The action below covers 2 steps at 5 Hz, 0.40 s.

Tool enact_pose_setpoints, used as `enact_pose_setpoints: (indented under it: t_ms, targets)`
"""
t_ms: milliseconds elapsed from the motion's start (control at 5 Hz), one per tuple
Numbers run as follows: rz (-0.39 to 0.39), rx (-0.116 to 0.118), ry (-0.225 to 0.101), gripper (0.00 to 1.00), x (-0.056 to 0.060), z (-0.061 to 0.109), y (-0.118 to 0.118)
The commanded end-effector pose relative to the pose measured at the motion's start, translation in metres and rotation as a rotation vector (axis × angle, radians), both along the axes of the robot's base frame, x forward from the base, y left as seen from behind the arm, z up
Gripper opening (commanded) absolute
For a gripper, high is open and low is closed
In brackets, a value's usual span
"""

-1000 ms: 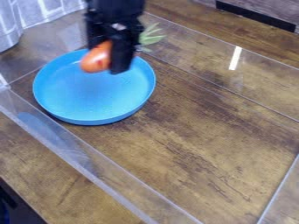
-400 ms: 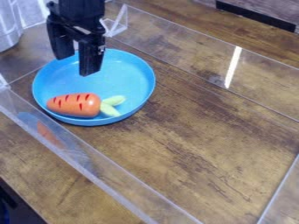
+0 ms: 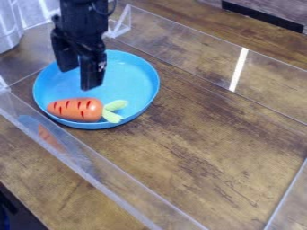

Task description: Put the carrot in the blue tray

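Observation:
The carrot [image 3: 77, 110] lies on its side inside the blue tray [image 3: 138, 79], near the tray's front rim, with its pale green top [image 3: 114, 110] pointing right. My black gripper [image 3: 77, 74] hangs just above the carrot over the tray's left half, pointing straight down. Its two fingers [image 3: 92, 71] stand apart, open, with nothing between them. The carrot is free of the gripper.
A wooden tabletop [image 3: 204, 126] spreads to the right and front of the tray. A clear plastic wall [image 3: 84, 157] runs along the front left, and another clear edge crosses the back right. A grey object [image 3: 7, 27] sits at the far left.
One second ago the gripper held the carrot above the tray's back. It has since let go, the carrot now lies in the tray, and the gripper has shifted left and lower.

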<state>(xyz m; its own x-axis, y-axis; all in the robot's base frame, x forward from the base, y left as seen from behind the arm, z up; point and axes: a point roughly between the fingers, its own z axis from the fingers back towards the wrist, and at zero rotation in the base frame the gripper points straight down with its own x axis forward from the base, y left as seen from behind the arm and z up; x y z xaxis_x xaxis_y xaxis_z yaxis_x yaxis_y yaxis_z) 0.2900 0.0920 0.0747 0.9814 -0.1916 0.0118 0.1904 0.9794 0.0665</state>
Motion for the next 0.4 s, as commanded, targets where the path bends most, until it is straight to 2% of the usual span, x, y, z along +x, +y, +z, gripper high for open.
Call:
enact_pose_setpoints:
  t_ms: [0, 200]
  targets:
    - [-0.009, 0.017, -0.038, 1.0, 0.0, -0.002, 0.007]
    - [-0.024, 0.017, -0.039, 1.0, 0.0, -0.015, 0.006]
